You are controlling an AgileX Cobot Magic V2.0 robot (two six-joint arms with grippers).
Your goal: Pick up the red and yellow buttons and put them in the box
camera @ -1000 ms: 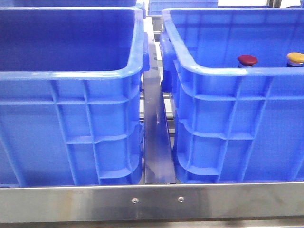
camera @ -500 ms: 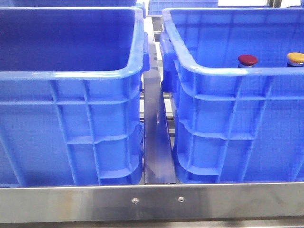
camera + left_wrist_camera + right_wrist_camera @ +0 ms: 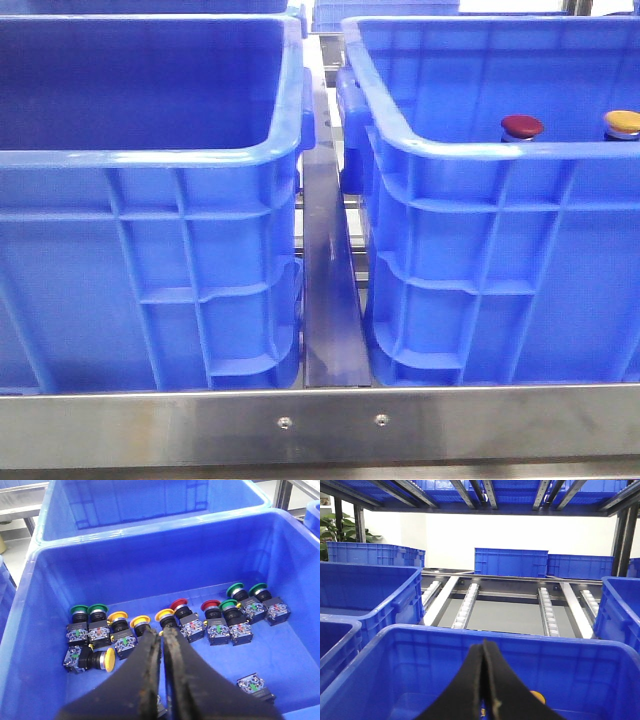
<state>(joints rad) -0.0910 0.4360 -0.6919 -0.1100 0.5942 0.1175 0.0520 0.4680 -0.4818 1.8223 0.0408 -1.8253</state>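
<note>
Left tool (image 3: 162, 636) hangs with fingers together, empty, over the crate (image 3: 30, 580) above a red button (image 3: 179, 604) and yellow button (image 3: 164, 615) at frame centre; right tool (image 3: 484, 647) likewise closed; open fully before descending, straddling one cap only.

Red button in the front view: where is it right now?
The red button sits inside the right-hand blue crate, its cap just showing above the near rim, with the yellow button to its right.
</note>
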